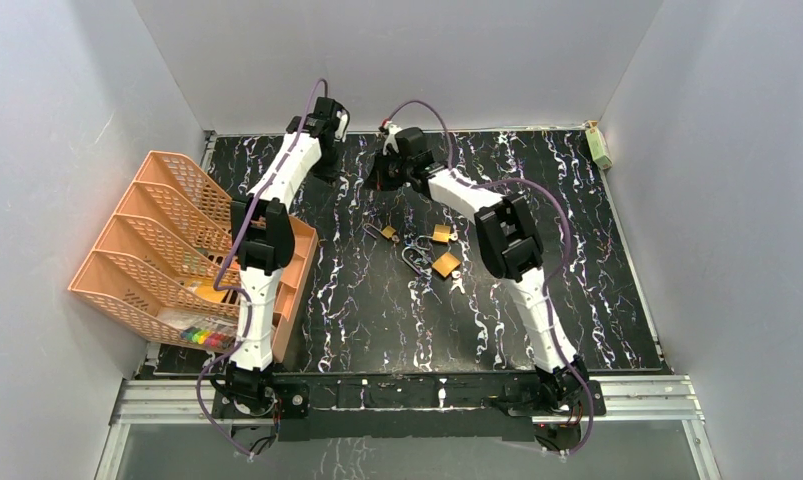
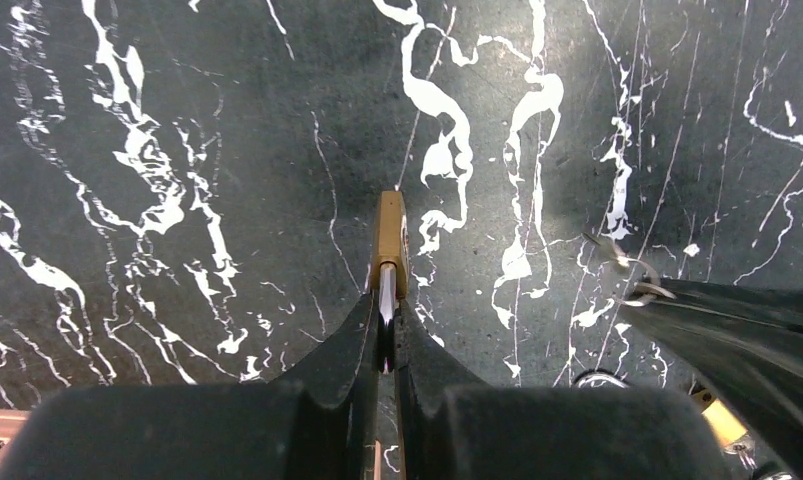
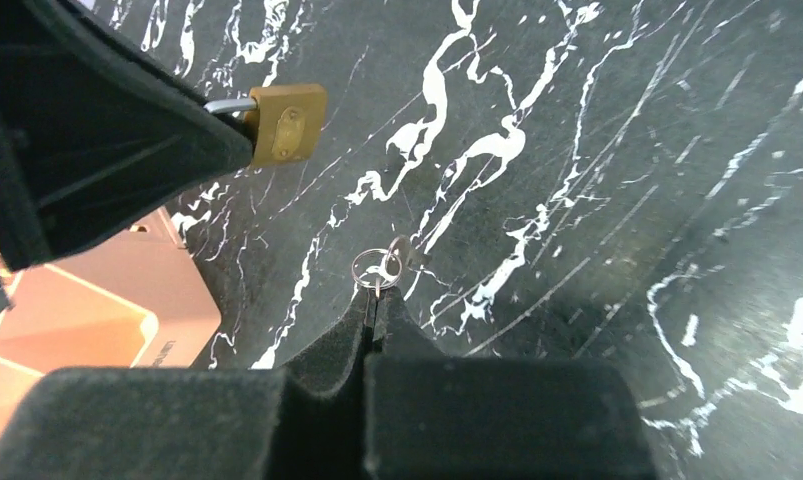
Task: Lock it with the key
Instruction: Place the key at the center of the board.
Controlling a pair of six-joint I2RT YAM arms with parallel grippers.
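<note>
Brass padlock [image 2: 388,240] pinched in left pincer [image 2: 385,318]; right pincer [image 3: 377,303] pinches key [image 3: 400,251], padlock up-left of it, apart. Both grasped; insertion and turn likely remain.

Plain pale grey walls [image 1: 397,50] close in on three sides, evenly lit. The table [image 1: 597,290] is black with white marble veins (a bit glossy). An orange tiered paper tray [image 1: 157,250] stands at its left edge, and a small green box [image 1: 600,146] sits in the far right corner.
</note>
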